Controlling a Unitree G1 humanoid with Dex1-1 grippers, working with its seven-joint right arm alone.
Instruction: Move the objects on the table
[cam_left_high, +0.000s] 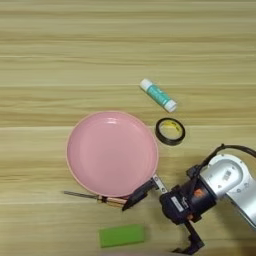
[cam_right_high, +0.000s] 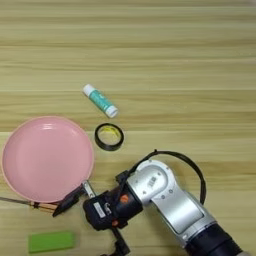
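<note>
A round pink plate (cam_left_high: 112, 152) lies left of centre on the wooden table (cam_left_high: 125, 45). Just below its near rim lies a thin screwdriver (cam_left_high: 95, 197), amber handle to the right. My right gripper (cam_left_high: 155, 227) comes in from the lower right and stands open. Its upper black finger (cam_left_high: 139, 194) reaches to the end of the screwdriver's handle, while the lower finger (cam_left_high: 191, 241) points toward the near edge. A flat green block (cam_left_high: 121, 235) rests left of the gap between them. A black tape ring (cam_left_high: 170, 131) and a white-and-teal glue stick (cam_left_high: 158, 95) lie right of the plate.
The silver forearm (cam_right_high: 170, 197) with a black cable loop (cam_right_high: 192, 167) crosses the lower right corner.
</note>
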